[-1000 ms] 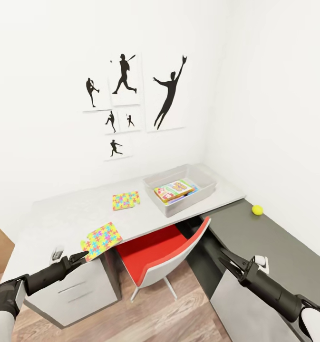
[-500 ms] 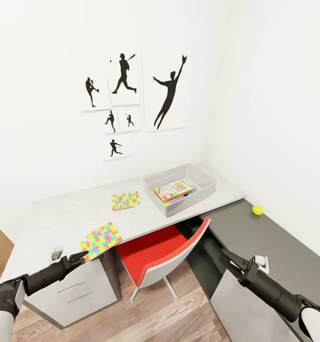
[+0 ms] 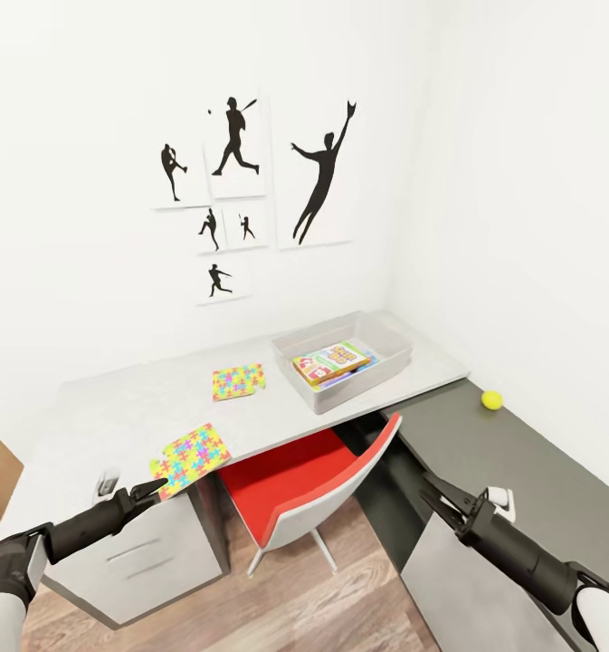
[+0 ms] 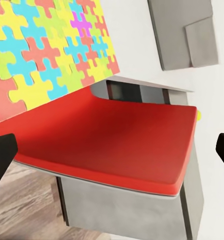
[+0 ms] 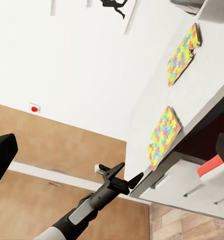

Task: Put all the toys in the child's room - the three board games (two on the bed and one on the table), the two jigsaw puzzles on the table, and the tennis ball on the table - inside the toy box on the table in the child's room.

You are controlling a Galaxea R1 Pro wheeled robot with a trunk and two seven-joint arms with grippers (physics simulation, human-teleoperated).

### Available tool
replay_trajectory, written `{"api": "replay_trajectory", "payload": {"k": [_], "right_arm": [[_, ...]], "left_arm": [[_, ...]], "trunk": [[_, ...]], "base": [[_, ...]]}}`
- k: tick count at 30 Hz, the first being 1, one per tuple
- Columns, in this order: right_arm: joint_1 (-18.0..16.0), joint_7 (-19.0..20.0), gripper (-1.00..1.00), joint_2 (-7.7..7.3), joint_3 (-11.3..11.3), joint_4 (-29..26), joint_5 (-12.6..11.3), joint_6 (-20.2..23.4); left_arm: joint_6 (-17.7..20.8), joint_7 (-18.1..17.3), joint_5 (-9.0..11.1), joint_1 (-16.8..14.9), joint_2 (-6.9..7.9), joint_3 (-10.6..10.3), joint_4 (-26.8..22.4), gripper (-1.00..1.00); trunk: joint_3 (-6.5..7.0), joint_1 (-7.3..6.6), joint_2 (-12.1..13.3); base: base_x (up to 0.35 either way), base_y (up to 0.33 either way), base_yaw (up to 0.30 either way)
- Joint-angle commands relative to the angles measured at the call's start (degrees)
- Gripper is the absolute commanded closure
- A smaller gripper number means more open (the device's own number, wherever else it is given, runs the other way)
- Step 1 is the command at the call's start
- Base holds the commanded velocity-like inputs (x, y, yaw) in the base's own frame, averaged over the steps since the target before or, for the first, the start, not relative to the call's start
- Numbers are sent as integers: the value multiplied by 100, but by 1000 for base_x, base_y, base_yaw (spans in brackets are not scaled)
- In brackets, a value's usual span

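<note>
Now near jigsaw puzzle (image 3: 192,455) just beyond open left end effector (image 3: 150,490).

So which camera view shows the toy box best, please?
The head view: the whole toy box sits on the table with game boxes inside. The right wrist view catches a corner at the frame's edge; the left wrist view possibly its grey underside.

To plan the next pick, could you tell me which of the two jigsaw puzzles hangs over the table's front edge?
The near jigsaw puzzle, just ahead of the left end effector; the far jigsaw puzzle lies fully on the table.
</note>
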Motion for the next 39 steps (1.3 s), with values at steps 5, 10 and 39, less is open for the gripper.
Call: {"api": "replay_trajectory", "payload": {"k": [5, 10, 39], "right_arm": [[-4, 59, -100, 0, -118, -5, -3, 34], [39, 846, -100, 0, -410, -8, -4, 34], [106, 1904, -100, 18, -565, -9, 658, 11]], "left_arm": [[53, -44, -60, -10, 0, 53, -3, -100], [53, -39, -60, -10, 0, 102, -3, -100], [107, 2, -66, -11, -43, 139, -3, -100]], "trunk": [[-100, 113, -212], [-190, 223, -412], [-423, 508, -934]], "base": [[0, 0, 0], [0, 0, 0], [0, 0, 0]]}}
